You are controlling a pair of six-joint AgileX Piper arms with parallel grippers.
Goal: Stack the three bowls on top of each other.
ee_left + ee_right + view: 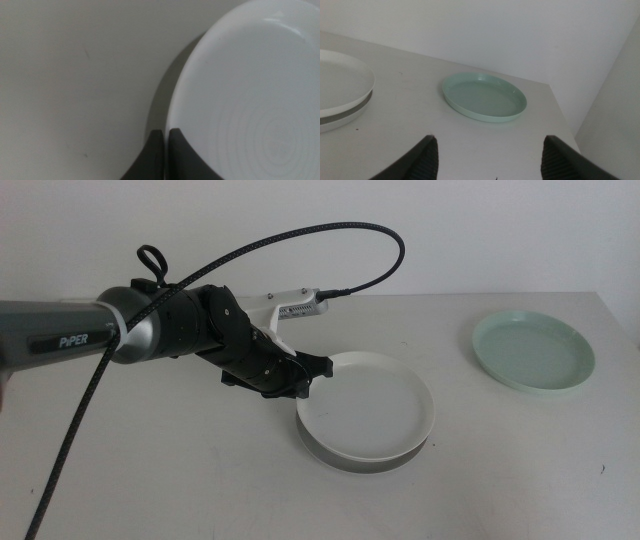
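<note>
From where I stand, the only writing I can read is the word "PiPER" in pale letters on the dark grey tubular forearm of the left arm [60,340], which comes in from the left side of the middle view. A small white block [298,308] behind that arm's wrist carries a row of tiny marks, too small to read. Neither wrist view shows any lettering.

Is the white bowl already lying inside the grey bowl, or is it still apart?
Inside, though tilted. The white bowl sits on the grey bowl, whose rim shows below it. The left gripper pinches its rim, fingers closed.
</note>
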